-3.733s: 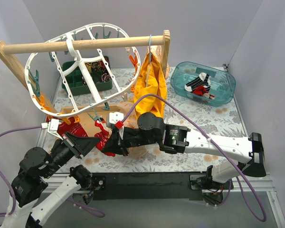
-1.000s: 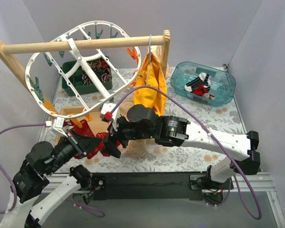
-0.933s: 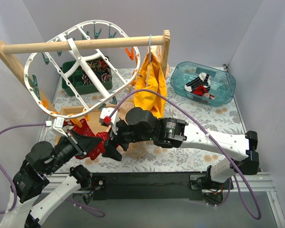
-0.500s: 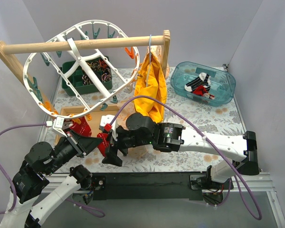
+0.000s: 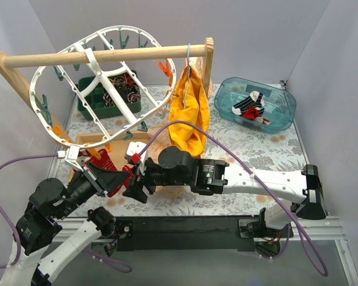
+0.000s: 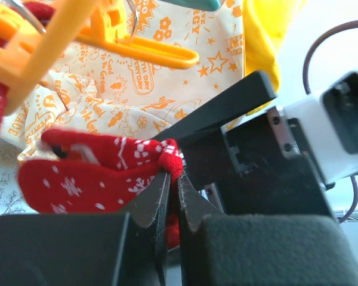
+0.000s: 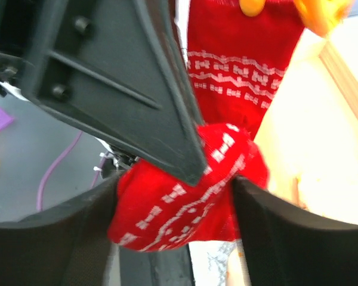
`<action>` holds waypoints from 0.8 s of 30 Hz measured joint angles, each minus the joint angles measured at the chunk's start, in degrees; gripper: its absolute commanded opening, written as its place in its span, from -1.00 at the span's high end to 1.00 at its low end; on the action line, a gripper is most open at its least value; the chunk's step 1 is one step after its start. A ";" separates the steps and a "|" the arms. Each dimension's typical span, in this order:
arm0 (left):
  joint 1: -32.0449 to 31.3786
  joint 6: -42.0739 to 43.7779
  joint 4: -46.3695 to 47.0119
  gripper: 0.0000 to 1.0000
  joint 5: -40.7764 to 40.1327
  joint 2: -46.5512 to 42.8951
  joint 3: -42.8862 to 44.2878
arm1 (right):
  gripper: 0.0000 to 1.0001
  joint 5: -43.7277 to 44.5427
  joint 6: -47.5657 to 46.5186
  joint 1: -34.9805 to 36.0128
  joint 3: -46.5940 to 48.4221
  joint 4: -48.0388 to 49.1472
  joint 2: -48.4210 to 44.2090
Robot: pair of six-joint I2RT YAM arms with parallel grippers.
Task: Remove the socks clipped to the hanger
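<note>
Table (image 5: 256,149) had a flowery cover, and a wooden rail (image 5: 143,52) ran across the back of it. The hanger (image 5: 116,28) hung off the rail at the left, tilted pretty hard, with its low edge down near the front left of the table. A yellow garment (image 5: 188,113) hung off the same rail further right.

The right arm (image 5: 256,179) stretched way across to the left, so both grippers met under the hanger's low edge. The left arm (image 5: 53,202) came up from the near left corner.

At the back right sat a teal tub (image 5: 286,110) with a couple of loose socks (image 5: 250,107) in it, one black and white, one red. A green box (image 5: 83,106) sat back left behind the hanger.

A pale cloth (image 6: 137,89) with orange print lay behind the action.

Now the good bit: both grippers were at the same red sock (image 6: 95,179). The left gripper (image 6: 172,179) was pinched tight on one end, fingers basically together. The right gripper (image 7: 179,208) was closing round a bunched part of it, the wad touching both fingers. The two were touching or nearly so.

A second sock (image 7: 238,77), also red with white pattern, hung just above, clipped to the hanger by an orange peg (image 7: 250,6).
</note>
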 measured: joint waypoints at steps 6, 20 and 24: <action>0.00 -0.04 0.20 0.60 -0.07 0.02 -0.02 | 0.97 2.49 0.31 0.00 -1.05 0.22 0.02; 0.00 0.04 -1.64 -0.17 -3.80 -0.09 1.81 | 0.97 0.81 -2.19 0.00 -3.28 -0.79 -6.10; 0.00 0.02 -2.23 -0.17 -4.98 -0.57 1.99 | 0.97 0.94 -4.74 0.00 -0.20 -2.47 -9.05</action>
